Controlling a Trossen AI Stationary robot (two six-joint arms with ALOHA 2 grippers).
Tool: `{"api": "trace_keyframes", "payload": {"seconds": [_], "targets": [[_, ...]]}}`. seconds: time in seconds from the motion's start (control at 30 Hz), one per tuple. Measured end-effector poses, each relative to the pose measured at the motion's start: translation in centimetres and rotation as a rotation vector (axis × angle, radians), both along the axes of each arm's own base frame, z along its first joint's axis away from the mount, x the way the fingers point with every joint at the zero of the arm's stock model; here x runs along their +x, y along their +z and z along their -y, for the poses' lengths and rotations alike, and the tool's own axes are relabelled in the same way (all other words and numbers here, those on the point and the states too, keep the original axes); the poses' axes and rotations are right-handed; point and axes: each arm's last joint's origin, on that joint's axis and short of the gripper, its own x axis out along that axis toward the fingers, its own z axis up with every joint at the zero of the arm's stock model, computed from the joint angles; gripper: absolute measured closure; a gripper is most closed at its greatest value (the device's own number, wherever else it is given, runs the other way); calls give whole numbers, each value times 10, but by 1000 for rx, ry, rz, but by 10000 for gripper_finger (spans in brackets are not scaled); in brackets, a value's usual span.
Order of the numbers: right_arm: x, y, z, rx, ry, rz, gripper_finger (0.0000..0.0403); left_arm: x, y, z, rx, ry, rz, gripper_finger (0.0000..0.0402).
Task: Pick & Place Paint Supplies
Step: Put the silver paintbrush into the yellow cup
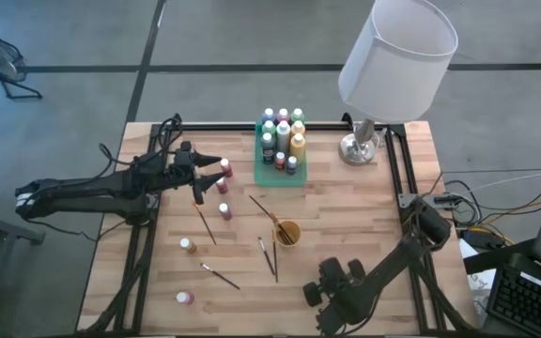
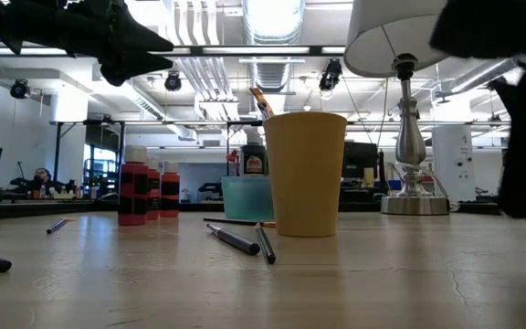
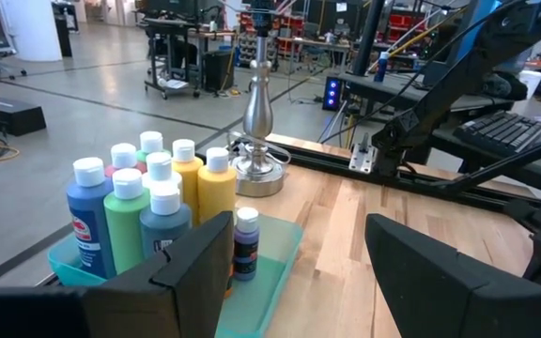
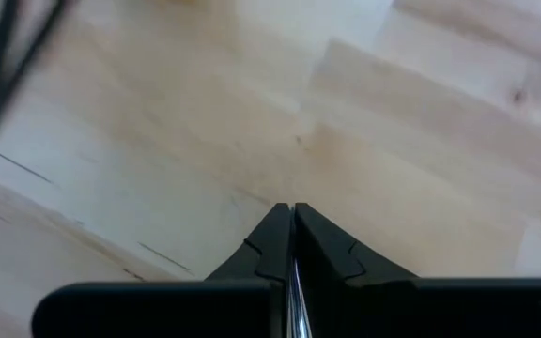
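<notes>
My right gripper [image 4: 292, 211] sits near the counter's front edge, well clear of the cup [image 1: 287, 232], its jaws pinched on a thin metal sliver, likely a brush; it could slip out or twist. The left gripper [image 1: 216, 168] hangs beside the tray [image 1: 260, 175], jaws open and empty, and could knock loose bottles [image 1: 224, 210]. Bottles, pale-capped, crowd the tray; dark brushes [image 1: 269, 255] lie around the cup.

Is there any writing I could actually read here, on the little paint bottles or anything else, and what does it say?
No text can be read in any view.
Blue bottle in the green tray: red and white label, print too blurred to read.
Teal bottle: white label, too small to read.
Small dark bottle: pale label, unreadable.
Red bottles in the low view: dark labels, unreadable.
Yellow cup and lamp: no writing visible.
</notes>
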Motion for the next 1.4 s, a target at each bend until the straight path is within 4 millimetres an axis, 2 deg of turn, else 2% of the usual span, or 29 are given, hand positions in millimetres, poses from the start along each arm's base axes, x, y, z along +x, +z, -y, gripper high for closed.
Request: {"api": "trace_keyframes", "payload": {"seconds": [0.23,0.37,0.9,1.13,1.4], "targets": [[1,23,6,-85,70,97,394,0,0,0,0,0,0,154],[3,40,12,-196,135,193,394,0,0,0,0,0,0,154],[21,120,57,-607,272,383,394,0,0,0,0,0,0,154],[42,131,72,-742,298,342,394,0,0,0,0,0,1,154],[61,137,86,-747,291,340,394,0,0,0,0,0,0,154]]}}
